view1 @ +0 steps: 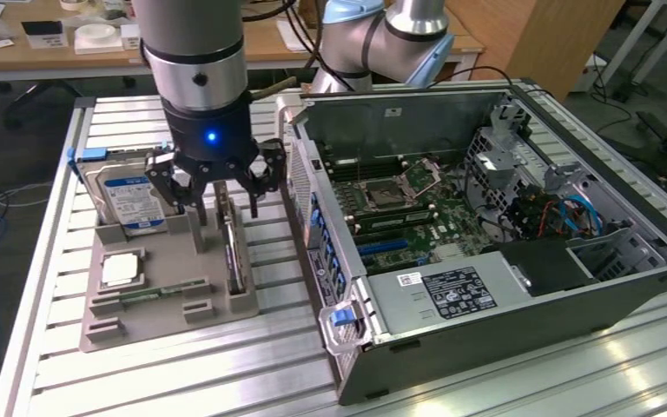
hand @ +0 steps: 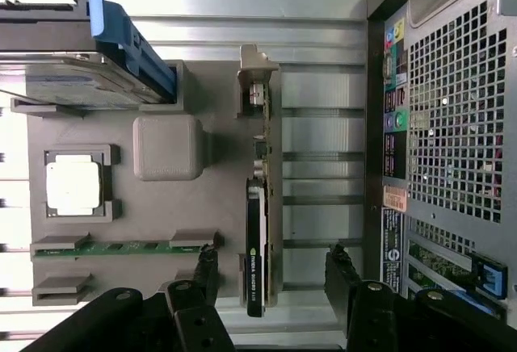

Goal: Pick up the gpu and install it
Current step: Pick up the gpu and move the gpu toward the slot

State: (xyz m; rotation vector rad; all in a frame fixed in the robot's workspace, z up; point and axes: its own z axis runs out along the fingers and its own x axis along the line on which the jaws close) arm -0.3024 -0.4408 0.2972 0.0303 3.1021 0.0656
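exterior cam up high, angled down over the table (view1: 136,382), wrist cam way closer, staring straight down past the gripper (hand: 275,259), both catch the tray (view1: 148,313), gpu (view1: 233,252), drive (view1: 131,200), back of the case (view1: 542,313)

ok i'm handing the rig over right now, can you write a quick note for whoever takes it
Gripper: open, empty, poised over the gpu with a finger on either side, not closed on it.
Gpu: standing on edge in the grey holder, beside the open computer case.
Done: gripper lined up with the card.
Left: the gpu is not yet picked up or installed.
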